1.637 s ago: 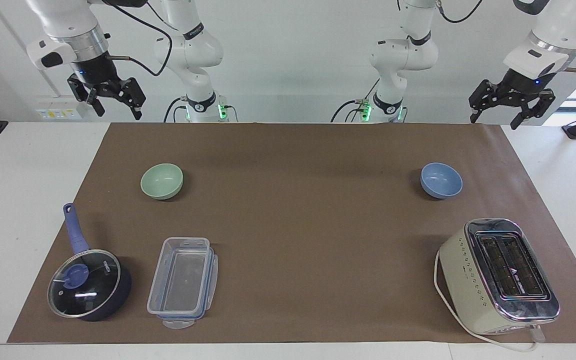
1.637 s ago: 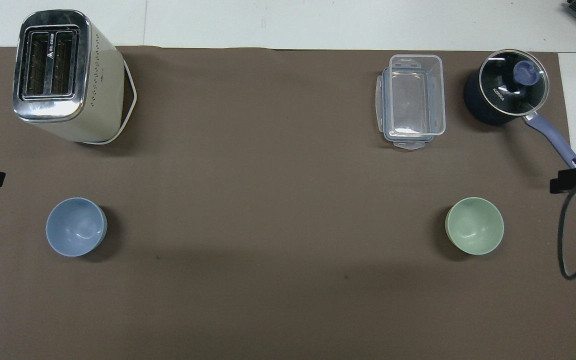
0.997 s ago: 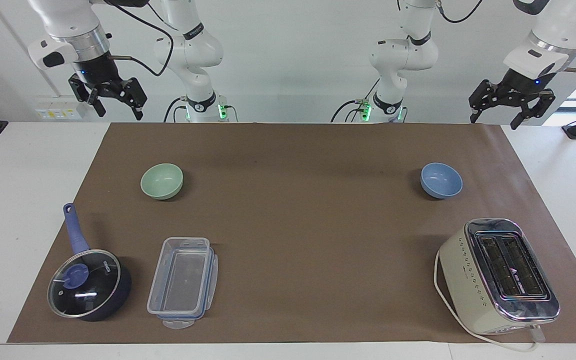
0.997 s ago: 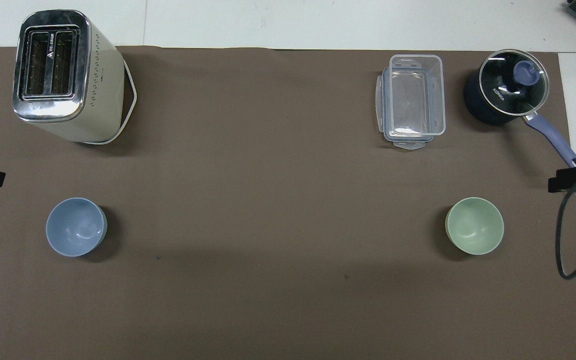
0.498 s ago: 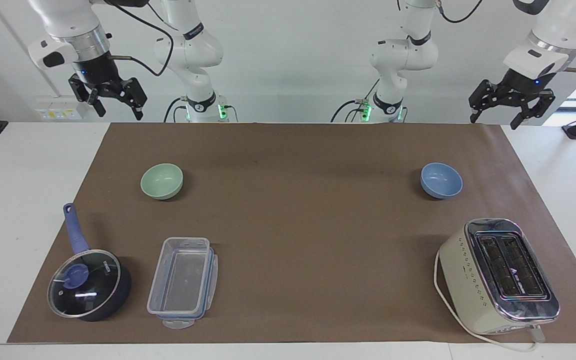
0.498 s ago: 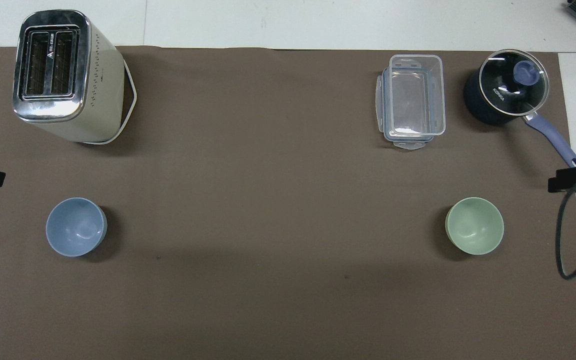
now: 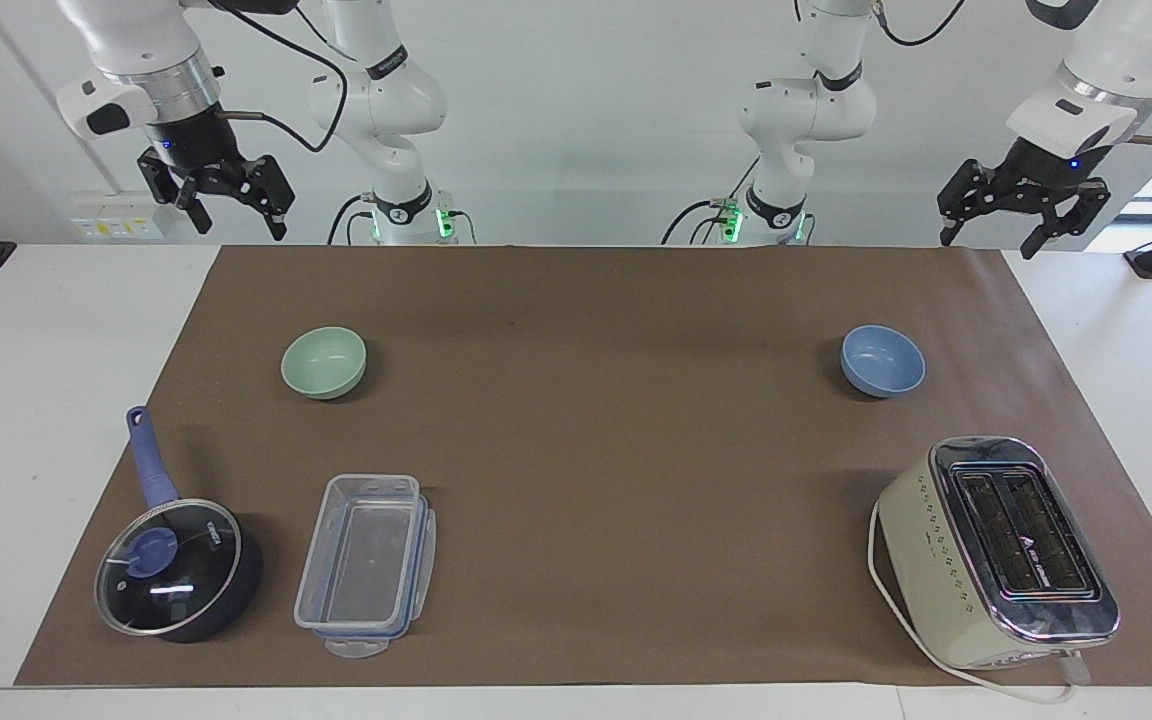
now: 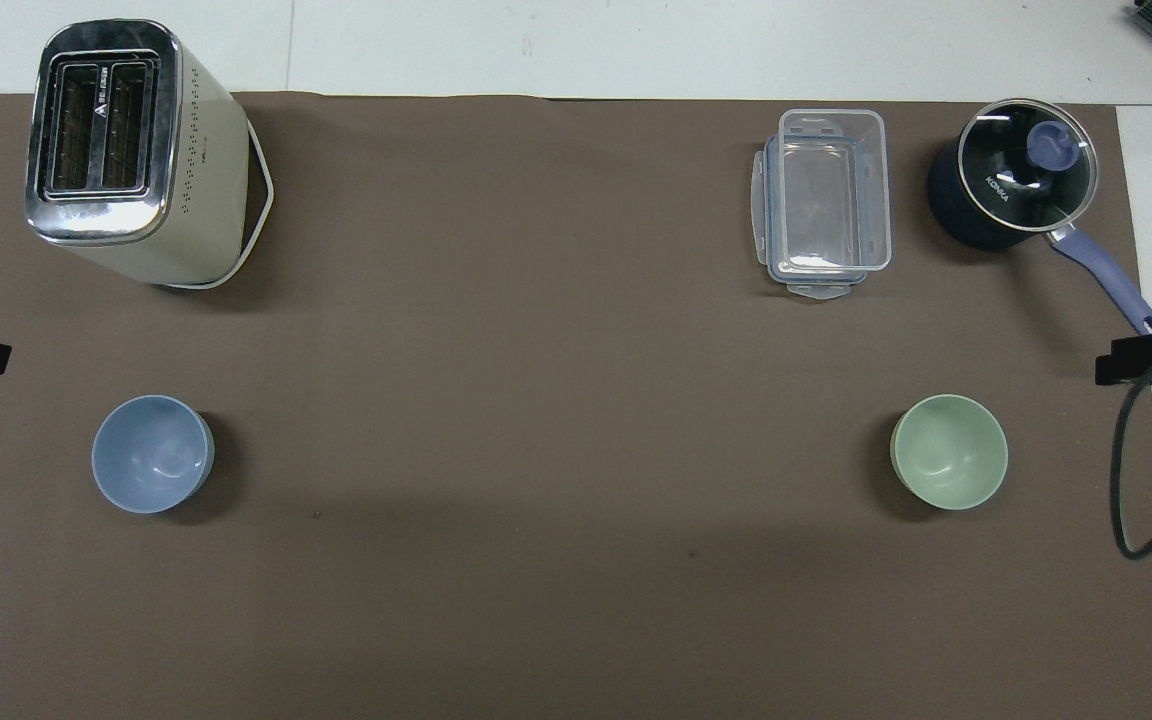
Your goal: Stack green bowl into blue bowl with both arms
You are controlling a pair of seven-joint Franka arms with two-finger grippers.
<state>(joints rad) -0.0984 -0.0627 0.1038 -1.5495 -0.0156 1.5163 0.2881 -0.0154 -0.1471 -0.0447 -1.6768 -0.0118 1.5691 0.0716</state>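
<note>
On the brown mat [image 7: 596, 440], toward the right arm's end, green bowl [image 7: 324, 362] sits upright and empty. Blue bowl [image 7: 883, 360] sits upright toward the left arm's end, about as near the robots as the green one, the two well apart with bare mat between.

Right gripper [image 7: 232, 208] hangs high above the table at the green bowl's end, fingers spread, holding nothing. Left gripper [image 7: 1022, 215] likewise up in the air at the blue bowl's end, fingers spread, nothing in them. Neither is over a bowl.

Other items, all farther from the robots than the bowls: saucepan [image 7: 176, 560] with glass lid, clear box [image 7: 366, 562] beside it, both at the green bowl's end; toaster [image 7: 1001, 552] at the blue bowl's end.

Step in hand, as I judge it: the very start. Nothing grasped, nothing stacked; both arms look poised before the first reach.

Next move probably calls for the right gripper to come down onto the green bowl's rim, one finger inside and one outside, since the wall is thin and curved. Left gripper likely does the same at the blue bowl, or steadies it. One bowl or both must then travel toward mid-table, as they lie far apart. Green must be centred above blue before release, or it will seat tilted.
</note>
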